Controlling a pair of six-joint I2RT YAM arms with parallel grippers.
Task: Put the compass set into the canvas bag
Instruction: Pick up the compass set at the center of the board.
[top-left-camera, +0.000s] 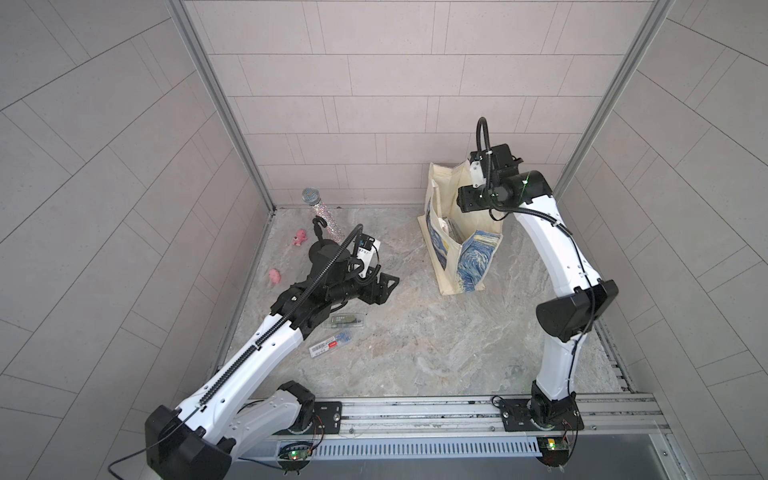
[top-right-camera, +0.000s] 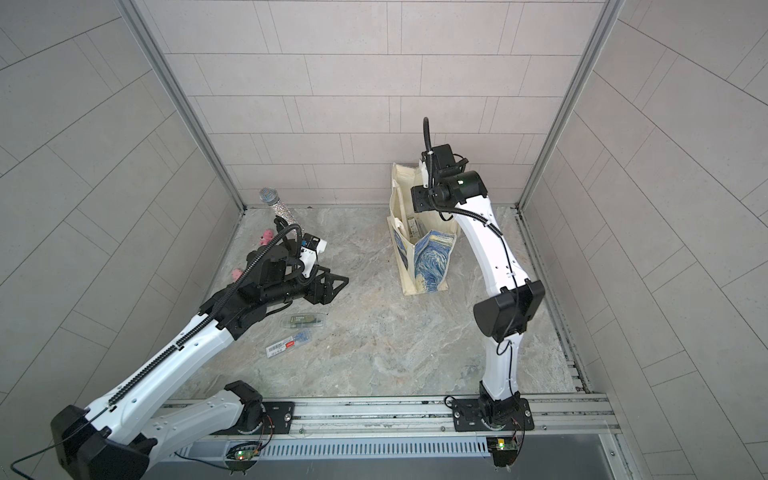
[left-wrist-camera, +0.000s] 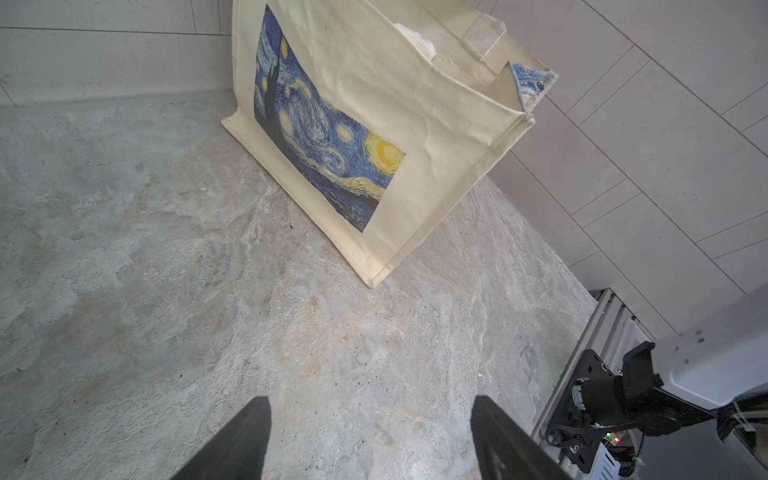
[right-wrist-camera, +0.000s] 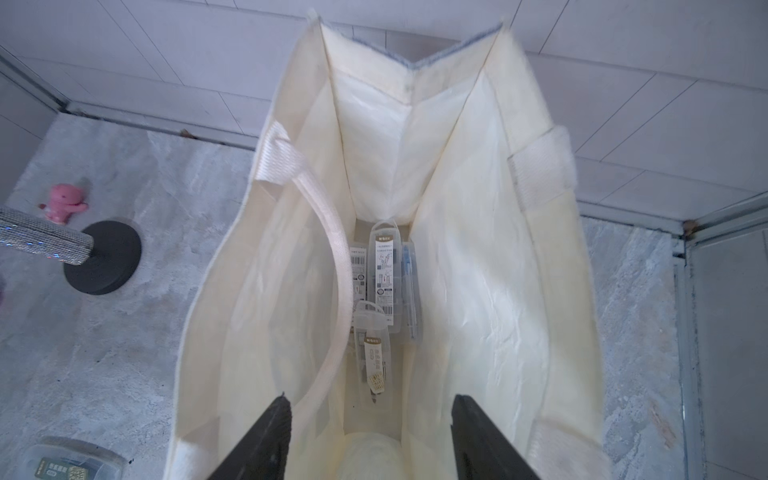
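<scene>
- Two grippers, both with jaws apart and nothing between them: the right gripper (right-wrist-camera: 370, 399) hangs over the mouth of the canvas bag (top-left-camera: 478, 257), and the left gripper (left-wrist-camera: 370, 400) hovers above the bare table (top-left-camera: 415, 340).
- Several compass set cases (right-wrist-camera: 384, 274), clear plastic, lie flat on the bag's floor directly beneath the right gripper.
- One handle strap (right-wrist-camera: 332, 266) droops inside the bag mouth, close beside the right gripper. Hazard: a careless lift-out could hook it and drag or topple the free-standing bag, spilling the cases.
- Two further clear cases (top-left-camera: 345, 320) lie on the table under the left arm (top-left-camera: 266, 340). Hazard: flat, slick lids may slip from a pinch.
- One glitter microphone (top-left-camera: 328, 226) stands on its stand, just behind the left arm. Hazard: a swing of the arm could knock it over.
</scene>
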